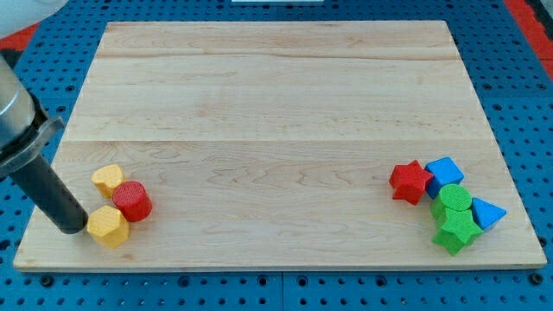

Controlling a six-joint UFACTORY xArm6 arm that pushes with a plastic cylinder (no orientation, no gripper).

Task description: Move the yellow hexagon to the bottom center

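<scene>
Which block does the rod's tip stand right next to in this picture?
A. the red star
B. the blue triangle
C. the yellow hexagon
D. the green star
C: my tip stands at the left edge of the yellow hexagon, near the view's bottom left, while the red star, blue triangle and green star lie far off at the view's right.

My tip [76,226] touching yellow hexagon [108,226], view's bottom left.
</scene>
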